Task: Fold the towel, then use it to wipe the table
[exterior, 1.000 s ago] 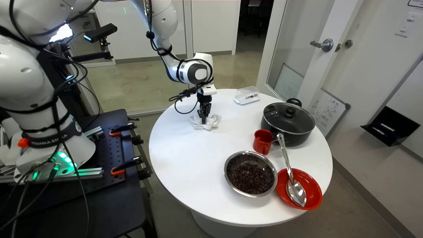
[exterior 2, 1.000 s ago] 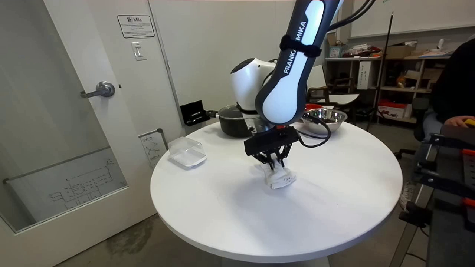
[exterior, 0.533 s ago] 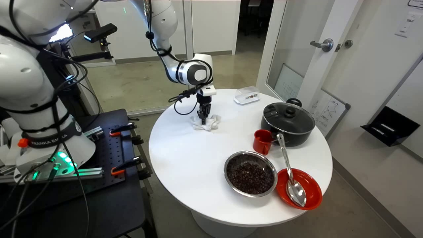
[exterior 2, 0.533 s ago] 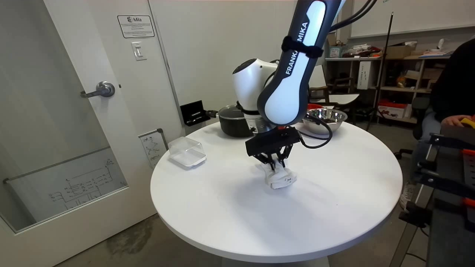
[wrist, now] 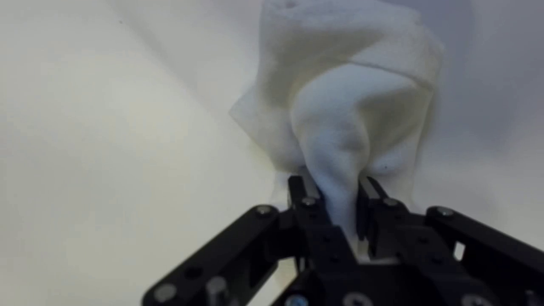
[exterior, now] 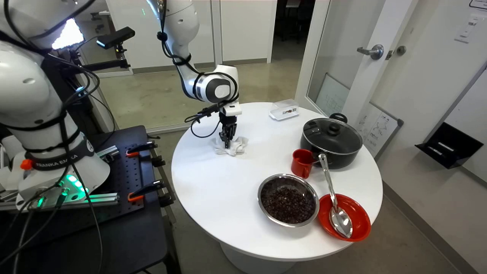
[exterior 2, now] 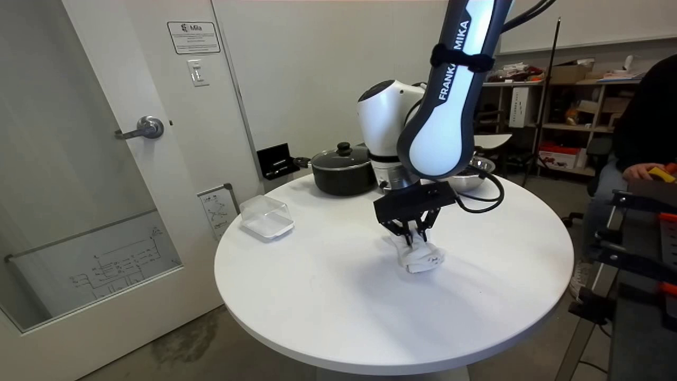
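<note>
1. The towel (wrist: 333,114), white, lies bunched and partly folded on the round white table (exterior 2: 317,296), a ridge of its cloth standing up. Small dark marks show along one edge in an exterior view.
2. The gripper (wrist: 337,189) points down and is clamped on the towel: its two black fingers (wrist: 312,212) press that ridge from both sides, and cloth fills the space between them. Whether the tips touch the tabletop, I cannot tell.
3. Well apart from the towel, a clear plastic container (exterior 2: 267,217) stands near the table's edge, seen in both exterior views.
4. A black pot (exterior 2: 341,181) stands on the table with its glass lid (exterior 2: 336,160) on.
5. A red mug (exterior: 301,163) stands just beside the pot; whether the two touch is unclear.
6. A steel bowl (exterior: 289,181) holds many small dark brown pieces (exterior: 288,206). Close beside it sits a red dish (exterior: 360,217), and a large metal spoon (exterior: 341,223) rests in the dish, its handle sloping out toward the pot.
7. The white arm (exterior: 182,30) reaches over the table from its base (exterior: 62,171) on a black bench (exterior: 125,239).
8. Near the bench, a person (exterior 2: 648,116) in a dark top is partly in view.
</note>
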Robot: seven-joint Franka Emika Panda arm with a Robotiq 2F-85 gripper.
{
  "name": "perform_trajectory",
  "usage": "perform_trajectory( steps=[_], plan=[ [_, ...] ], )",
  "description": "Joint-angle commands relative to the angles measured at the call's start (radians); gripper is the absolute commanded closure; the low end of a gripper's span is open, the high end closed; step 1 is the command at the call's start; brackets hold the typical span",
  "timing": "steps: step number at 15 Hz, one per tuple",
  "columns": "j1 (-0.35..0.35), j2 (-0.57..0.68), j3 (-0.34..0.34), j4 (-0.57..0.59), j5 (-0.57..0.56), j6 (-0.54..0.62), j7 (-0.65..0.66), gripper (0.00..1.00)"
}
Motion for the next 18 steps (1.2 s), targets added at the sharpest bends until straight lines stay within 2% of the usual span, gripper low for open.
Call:
perform_trajectory(
  steps=[1,5,12,18],
  plan=[
    [-0.019,-0.041,0.007,-0.119,0.022,0.027,-0.038,0.95],
    [-0.032,-0.071,-0.004,-0.199,0.022,0.032,-0.034,0.95],
    [-0.030,-0.105,-0.067,-0.323,0.009,0.046,-0.005,0.95],
    [-0.062,-0.104,-0.048,-0.378,0.090,0.246,-0.019,0.95]
  ],
)
